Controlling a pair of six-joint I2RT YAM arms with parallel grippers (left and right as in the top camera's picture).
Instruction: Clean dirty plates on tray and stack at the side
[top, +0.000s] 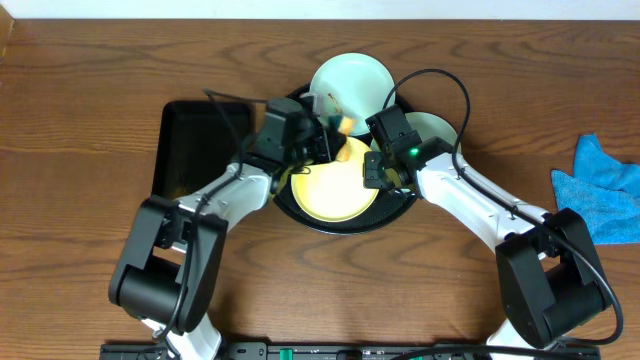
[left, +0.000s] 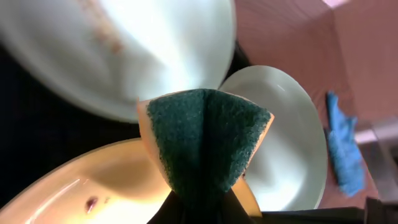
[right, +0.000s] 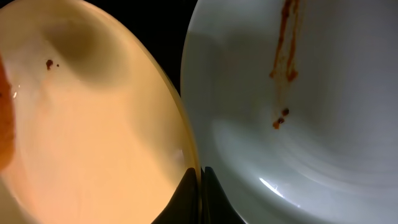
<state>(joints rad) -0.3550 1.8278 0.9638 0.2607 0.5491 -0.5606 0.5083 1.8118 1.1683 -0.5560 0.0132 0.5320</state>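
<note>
The round black tray (top: 300, 214) holds a pale yellow plate (top: 335, 192) with a small dark speck (left: 91, 203). One mint plate (top: 350, 78) overlaps the tray's far rim, and another mint plate (top: 437, 128) lies at its right. A red-brown smear (right: 285, 53) streaks the mint plate (right: 298, 124) beside the yellow plate (right: 93, 124). My left gripper (top: 337, 135) (left: 202, 200) is shut on a green-faced sponge (left: 205, 140) above the yellow plate's far edge. My right gripper (top: 376, 176) (right: 200, 177) is shut on the yellow plate's right rim.
A rectangular black tray (top: 195, 145) lies left of the round one. A blue cloth (top: 600, 190) sits at the table's right edge. Both arms converge over the round tray from the near side.
</note>
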